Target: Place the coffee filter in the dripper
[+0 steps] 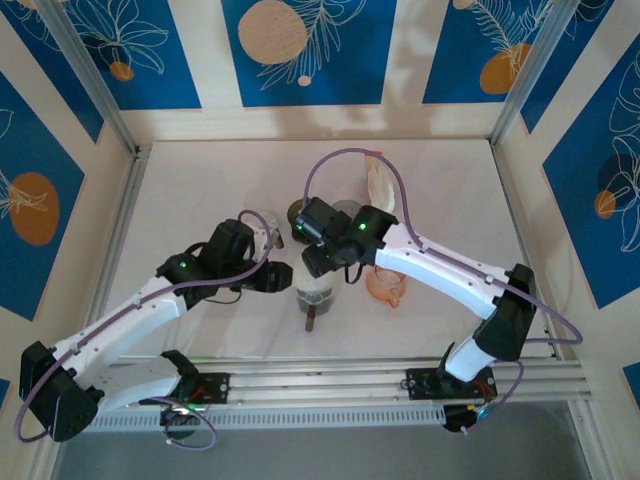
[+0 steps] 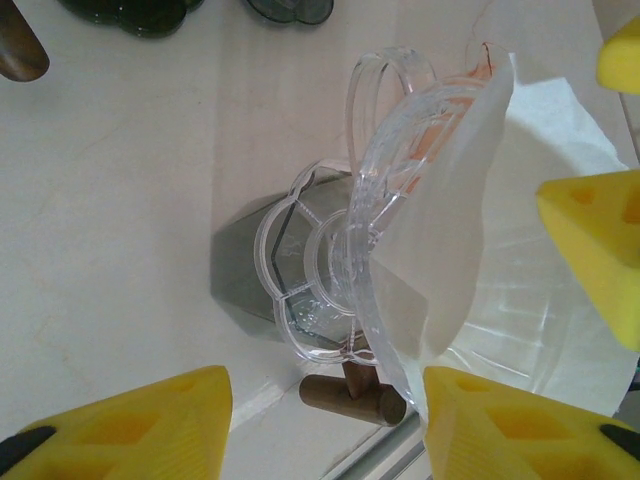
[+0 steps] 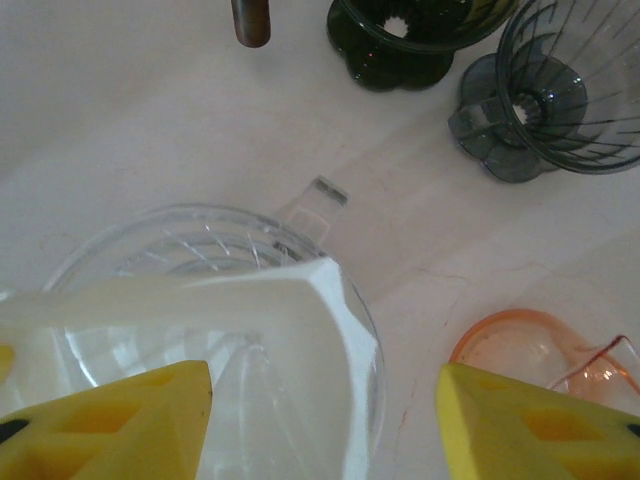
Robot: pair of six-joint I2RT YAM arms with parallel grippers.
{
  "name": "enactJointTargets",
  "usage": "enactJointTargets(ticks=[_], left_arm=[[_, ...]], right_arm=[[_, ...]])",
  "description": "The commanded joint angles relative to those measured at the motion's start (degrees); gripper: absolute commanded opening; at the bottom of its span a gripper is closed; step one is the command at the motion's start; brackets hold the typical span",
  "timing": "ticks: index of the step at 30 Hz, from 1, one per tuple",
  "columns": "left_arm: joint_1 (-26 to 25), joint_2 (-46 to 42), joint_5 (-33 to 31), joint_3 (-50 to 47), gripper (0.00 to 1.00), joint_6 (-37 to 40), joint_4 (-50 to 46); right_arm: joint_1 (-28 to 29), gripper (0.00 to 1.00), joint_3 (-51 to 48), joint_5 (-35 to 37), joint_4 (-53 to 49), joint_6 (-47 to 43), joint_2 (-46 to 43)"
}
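A clear plastic dripper [image 1: 315, 298] stands on a grey glass server in front of both arms, the server's wooden handle [image 2: 352, 397] pointing toward the near edge. A white paper coffee filter [image 3: 285, 335] lies inside its cone, one folded edge rising above the rim [image 2: 455, 215]. My right gripper [image 3: 325, 390] hovers open right over the dripper [image 3: 190, 240], its yellow fingers [image 2: 595, 250] on either side of the filter. My left gripper [image 2: 325, 400] is open beside the dripper [image 2: 320, 265], at its left [image 1: 278, 278]. The right gripper [image 1: 322, 262] sits just behind the dripper.
An orange dripper [image 3: 515, 350] lies to the right of the clear one. Two dark drippers [image 3: 410, 35] [image 3: 560, 90] stand further back, with a stack of filters [image 1: 378, 182] behind them. A brown handle [image 3: 250, 20] lies on the table. The near rail [image 1: 400, 375] runs along the front.
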Motion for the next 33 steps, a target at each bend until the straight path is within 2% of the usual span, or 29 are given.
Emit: enactJointTargets(ticks=[1,13,22,33], left_arm=[[-0.2,-0.1,0.2,-0.8,0.54,-0.1,1.2],[-0.3,0.1,0.3,-0.6,0.57,-0.2,1.6],[-0.2,0.3,0.4,-0.6,0.58,-0.4,1.7],[-0.3,0.1,0.4,-0.8,0.61,-0.6,2.0]], right_arm=[[-0.5,0.62,0.9,-3.0,-1.6,0.6,2.6],[-2.3,0.64,-1.0,-5.6,-1.7,0.0,5.1],[-2.2,0.67,-3.4,-4.9,0.4,0.3,1.2],[-2.9,0.69,-4.9,-6.1,1.7,0.8,5.5]])
